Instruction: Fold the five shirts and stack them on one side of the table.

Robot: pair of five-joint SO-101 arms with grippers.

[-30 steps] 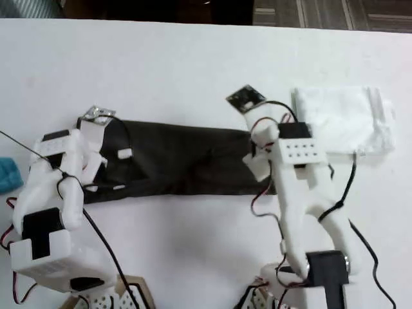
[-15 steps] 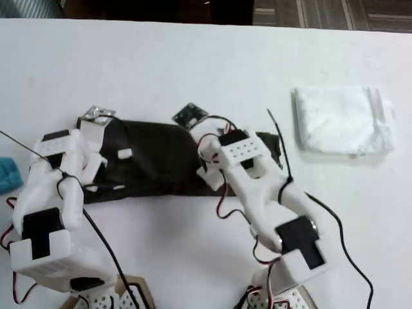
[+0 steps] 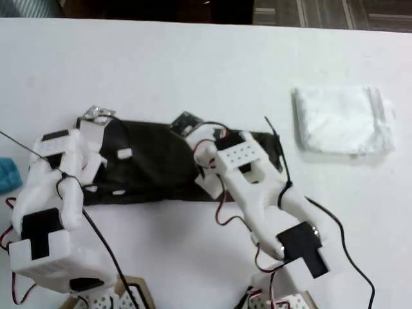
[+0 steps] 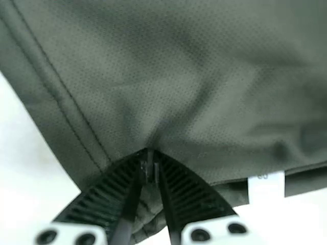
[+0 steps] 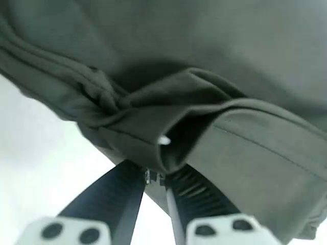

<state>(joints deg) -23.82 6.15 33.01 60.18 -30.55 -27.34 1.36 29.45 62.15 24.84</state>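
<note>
A dark olive shirt [image 3: 154, 168] lies folded into a long strip across the middle of the white table [image 3: 193, 71]. My left gripper [image 3: 103, 143] sits at the strip's left end, shut on the shirt [image 4: 168, 87] with the cloth pinched between its black fingers [image 4: 122, 178]. My right gripper [image 3: 193, 136] is above the strip's middle, shut on a bunched fold of the shirt [image 5: 204, 117]. A folded white shirt [image 3: 342, 120] rests at the right side of the table.
A bit of teal cloth [image 3: 8, 174] shows at the table's left edge. Red and black cables [image 3: 283, 187] trail from the right arm over the table. The table's far half is bare white surface.
My right gripper has swung left from the strip's right end to its middle, leaving that end of the dark shirt where it was. The left arm has stayed still.
</note>
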